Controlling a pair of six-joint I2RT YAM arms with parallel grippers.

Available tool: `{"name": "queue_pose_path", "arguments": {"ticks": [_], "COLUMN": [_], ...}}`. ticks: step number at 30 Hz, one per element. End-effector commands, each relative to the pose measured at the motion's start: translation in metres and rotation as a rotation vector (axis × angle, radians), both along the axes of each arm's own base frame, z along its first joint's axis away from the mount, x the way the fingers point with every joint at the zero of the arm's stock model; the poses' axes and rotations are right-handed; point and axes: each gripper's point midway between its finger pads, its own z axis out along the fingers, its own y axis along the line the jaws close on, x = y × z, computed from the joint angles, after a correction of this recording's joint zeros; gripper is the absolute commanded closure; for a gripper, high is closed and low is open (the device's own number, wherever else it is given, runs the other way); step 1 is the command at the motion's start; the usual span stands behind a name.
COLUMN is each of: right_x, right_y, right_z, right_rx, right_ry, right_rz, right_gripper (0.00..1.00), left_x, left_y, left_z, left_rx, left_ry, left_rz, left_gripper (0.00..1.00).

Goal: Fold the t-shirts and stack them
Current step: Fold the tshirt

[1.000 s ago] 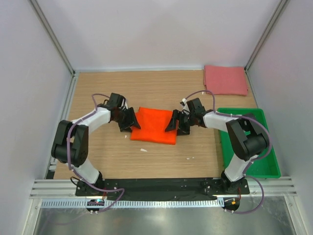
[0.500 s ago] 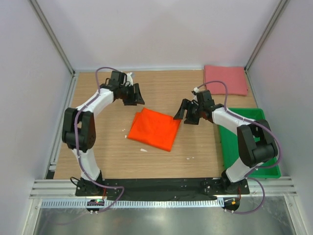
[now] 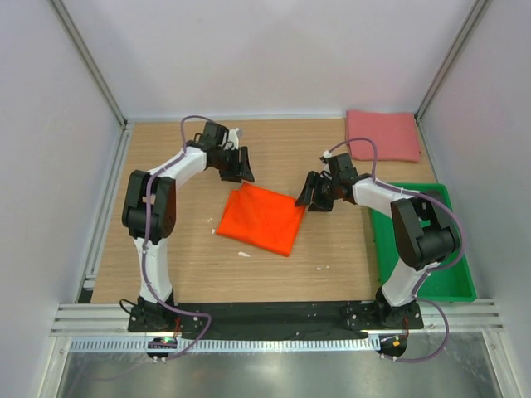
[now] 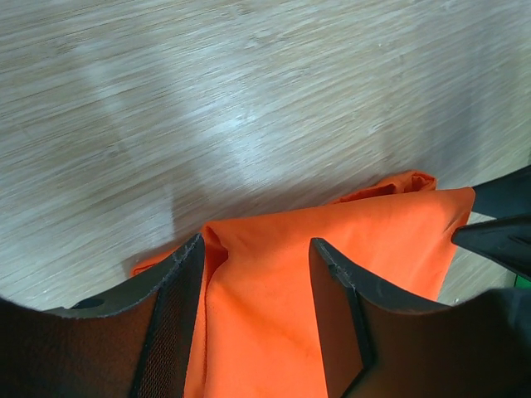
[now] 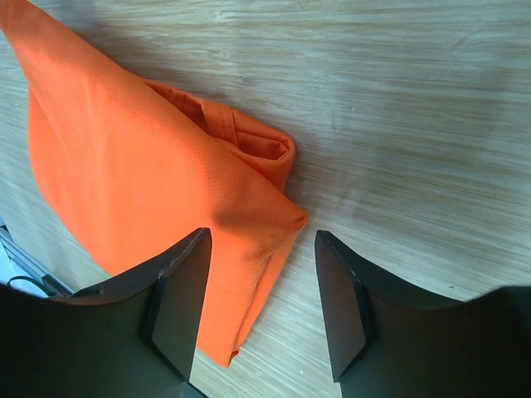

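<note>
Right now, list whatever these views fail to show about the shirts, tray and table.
- Orange shirt: left wrist view, lower part cut off by the bottom edge and the left gripper.
- Same shirt, right wrist view: part hidden behind the right gripper.
- Green tray: top view, left half covered by the right arm.
- White specks on the table: top view, too small to identify.
</note>
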Motion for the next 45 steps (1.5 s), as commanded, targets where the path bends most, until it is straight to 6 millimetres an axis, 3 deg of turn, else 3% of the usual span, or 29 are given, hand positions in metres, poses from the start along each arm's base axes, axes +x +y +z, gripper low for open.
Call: {"name": "queue_pose_path", "arguments": {"ticks": [1,8,10,14,17,18,20,22,23,25,27,28,29,30,31,33,34,35,40,41,45], "right_x": [0.018,0.026,0.027,0.029,0.030,0.031,0.032,0.032,0.031,0.028,0.024,0.015,0.011,0.006,-0.005,-0.017,-0.025,-0.034,-0.061,-0.066,-0.076], "right_y": [0.002,0.007,0.008,0.009,0.012,0.013,0.015,0.016,0.016,0.019,0.023,0.028,0.031,0.033,0.040,0.047,0.049,0.057,0.068,0.068,0.065], "right_z": [0.007,0.004,0.005,0.005,0.006,0.009,0.013,0.018,0.023,0.042,0.058,0.071,0.077,0.082,0.092,0.101,0.108,0.112,0.132,0.133,0.142], "right_rx": [-0.001,0.011,0.017,0.019,0.028,0.035,0.045,0.048,0.054,0.067,0.084,0.092,0.097,0.101,0.112,0.136,0.148,0.155,0.177,0.181,0.182], "right_ry": [-0.056,-0.057,-0.054,-0.052,-0.054,-0.061,-0.066,-0.065,-0.067,-0.094,-0.111,-0.119,-0.123,-0.129,-0.142,-0.145,-0.150,-0.155,-0.185,-0.177,-0.197], "right_rz": [0.008,0.024,0.025,0.028,0.047,0.052,0.058,0.062,0.063,0.068,0.075,0.090,0.096,0.103,0.123,0.138,0.149,0.172,0.204,0.199,0.197], "right_gripper": [0.41,0.42,0.48,0.49,0.60,0.73,0.87,0.96,0.98,0.99,0.99,0.98,0.98,0.98,0.98,0.98,0.99,0.98,0.98,0.98,0.99], "left_x": [0.004,0.006,0.006,0.006,0.013,0.013,0.016,0.016,0.011,0.001,-0.019,-0.027,-0.042,-0.050,-0.059,-0.083,-0.092,-0.106,-0.148,-0.157,-0.170], "left_y": [-0.009,-0.010,-0.012,-0.014,-0.016,-0.016,-0.015,-0.012,-0.008,0.003,0.012,0.016,0.022,0.025,0.027,0.032,0.035,0.040,0.056,0.058,0.066], "left_z": [0.008,-0.005,-0.008,-0.013,-0.011,-0.009,0.003,0.013,0.016,0.040,0.041,0.067,0.061,0.068,0.089,0.088,0.107,0.101,0.117,0.111,0.107], "left_rx": [-0.022,-0.002,-0.004,-0.007,-0.009,-0.007,-0.009,-0.002,0.012,0.036,0.046,0.031,0.041,0.038,0.015,0.005,-0.016,-0.009,-0.041,-0.038,-0.037], "left_ry": [-0.031,0.004,0.012,0.031,0.013,0.018,-0.003,-0.011,-0.005,-0.024,-0.004,-0.058,-0.031,-0.043,-0.086,-0.050,-0.088,-0.059,-0.053,-0.032,-0.047], "left_rz": [-0.051,-0.049,-0.053,-0.050,-0.051,-0.049,-0.039,-0.008,0.010,0.068,0.096,0.106,0.121,0.130,0.134,0.155,0.166,0.183,0.280,0.284,0.308], "left_gripper": [0.46,0.46,0.49,0.57,0.82,0.98,1.00,1.00,1.00,1.00,1.00,1.00,1.00,1.00,1.00,1.00,1.00,1.00,1.00,1.00,1.00]}}
